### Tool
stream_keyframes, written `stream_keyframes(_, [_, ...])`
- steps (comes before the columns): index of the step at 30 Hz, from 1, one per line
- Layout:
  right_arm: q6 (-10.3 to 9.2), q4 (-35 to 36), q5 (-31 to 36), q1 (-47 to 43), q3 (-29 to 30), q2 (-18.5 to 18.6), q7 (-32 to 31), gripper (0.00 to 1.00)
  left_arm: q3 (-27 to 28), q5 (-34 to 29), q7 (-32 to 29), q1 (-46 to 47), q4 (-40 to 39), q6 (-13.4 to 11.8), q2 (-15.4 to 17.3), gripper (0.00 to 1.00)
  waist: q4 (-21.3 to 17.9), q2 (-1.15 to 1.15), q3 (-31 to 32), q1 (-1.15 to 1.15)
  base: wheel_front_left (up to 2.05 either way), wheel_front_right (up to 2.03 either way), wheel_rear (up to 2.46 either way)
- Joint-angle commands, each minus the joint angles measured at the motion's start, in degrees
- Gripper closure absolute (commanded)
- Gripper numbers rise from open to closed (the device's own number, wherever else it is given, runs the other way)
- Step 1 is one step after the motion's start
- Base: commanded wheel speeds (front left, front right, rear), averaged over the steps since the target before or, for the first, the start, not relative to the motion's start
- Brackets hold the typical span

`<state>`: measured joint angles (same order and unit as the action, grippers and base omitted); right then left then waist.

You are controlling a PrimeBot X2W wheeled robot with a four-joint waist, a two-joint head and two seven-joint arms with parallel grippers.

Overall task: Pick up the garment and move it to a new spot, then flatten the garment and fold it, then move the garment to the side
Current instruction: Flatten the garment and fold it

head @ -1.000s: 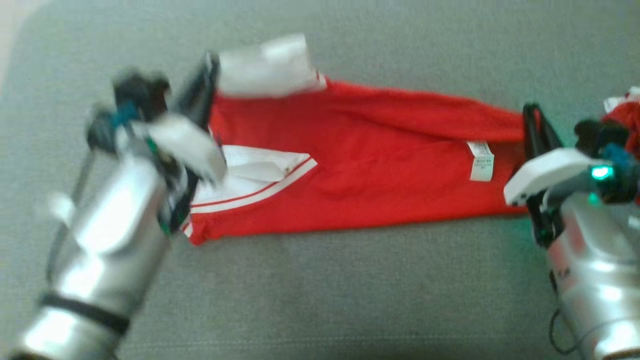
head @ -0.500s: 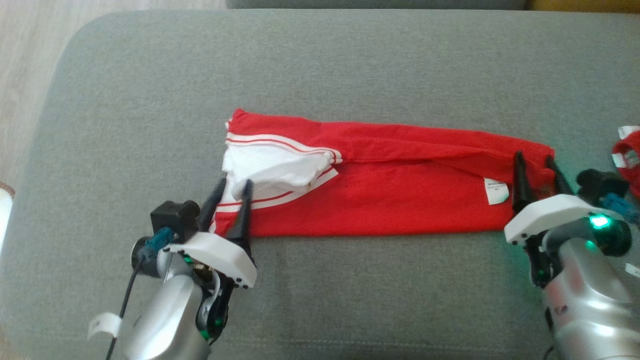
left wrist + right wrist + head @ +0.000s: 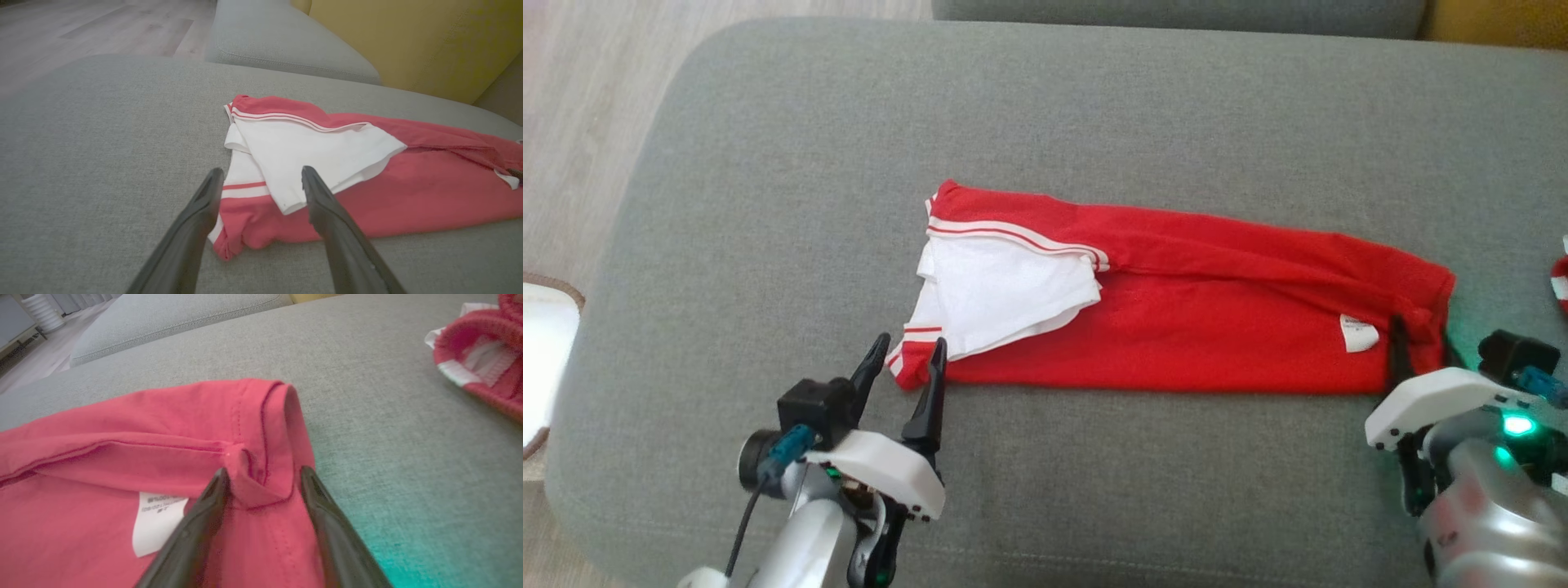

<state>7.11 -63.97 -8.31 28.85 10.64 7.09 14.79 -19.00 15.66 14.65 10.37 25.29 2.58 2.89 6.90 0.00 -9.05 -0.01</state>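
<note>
The garment (image 3: 1217, 335) is red with white striped sleeves and lies folded into a long band on the grey cushion (image 3: 1094, 122). A white sleeve (image 3: 1005, 298) rests on its left end and a white label (image 3: 1357, 333) sits near its right end. My left gripper (image 3: 908, 347) is open at the near left corner, and in the left wrist view the gripper (image 3: 262, 173) straddles that corner of the garment (image 3: 408, 192). My right gripper (image 3: 1421, 347) is open at the right end. In the right wrist view the gripper (image 3: 264, 473) has the hem of the garment (image 3: 122, 428) loose between its fingers.
Another red and white piece of clothing (image 3: 1561, 282) lies at the cushion's right edge, close to my right gripper (image 3: 482, 363). A second grey cushion (image 3: 286, 49) and a yellow backrest (image 3: 408, 41) stand behind. Wooden floor (image 3: 572, 122) lies beyond the left edge.
Both grippers have opened and let go of the garment, which now lies flat with the white sleeve settled on it. My left gripper has drawn back to the near corner. The camera has shifted.
</note>
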Motion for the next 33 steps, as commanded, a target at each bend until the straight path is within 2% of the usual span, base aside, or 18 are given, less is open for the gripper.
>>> stream_keyframes(1, [0.37, -1.1, 0.0, -0.9, -1.4, -1.4, -1.0, 1.0, 2.1, 0.4, 0.3, 0.5, -2.2, 0.0, 0.0, 0.0, 0.1, 0.0, 0.4, 0.01, 0.0, 0.0, 0.0])
stream_keyframes(6, [0.37, 1.8, -1.2, 0.1, -0.6, -0.3, 0.0, 1.0, 1.6, 0.7, 0.3, -0.4, -3.6, -1.2, 0.0, 0.0, 0.2, 0.0, 1.2, 0.01, 0.0, 0.0, 0.0])
stream_keyframes(10, [0.37, 8.1, -3.0, 0.7, -2.1, -0.7, 0.2, 1.0, 1.0, 1.4, 0.3, -0.6, -3.8, -1.8, 0.0, 0.0, 0.7, 0.0, 1.9, 0.01, 0.0, 0.0, 0.0])
stream_keyframes(14, [0.37, 15.7, -6.7, 0.3, -8.6, -2.4, 0.2, 1.0, 0.1, 2.1, 0.3, -1.2, -3.6, -1.9, 0.0, 0.0, 1.8, 0.0, 2.7, 0.01, 0.0, 0.0, 0.0])
stream_keyframes(18, [0.37, 22.3, -11.4, -0.5, -18.7, -3.4, -0.4, 1.0, -0.7, 3.0, 0.3, -1.9, -3.2, -2.0, 0.0, 0.0, 4.2, 0.0, 3.7, 0.01, 0.0, 0.0, 0.0])
stream_keyframes(22, [0.37, 27.6, -15.4, -0.9, -27.8, -3.7, -3.7, 1.0, -1.9, 3.7, 0.3, -2.3, -2.9, -2.0, 0.0, 0.0, 7.6, 0.0, 3.9, 0.01, 0.0, 0.0, 0.0])
stream_keyframes(27, [0.37, 29.4, -17.2, -0.2, -33.4, -3.8, -6.3, 1.0, -3.8, 4.2, 0.3, -2.0, -2.8, -2.0, 0.0, 0.0, 12.0, 0.0, 3.7, 0.01, 0.0, 0.0, 0.0])
stream_keyframes(33, [0.37, 26.0, -16.9, 3.0, -36.9, -4.1, -7.3, 1.0, -7.1, 5.5, 0.3, -0.8, -3.0, -2.4, 0.0, 0.0, 18.1, 0.0, 2.6, 0.01, 0.0, 0.0, 0.0])
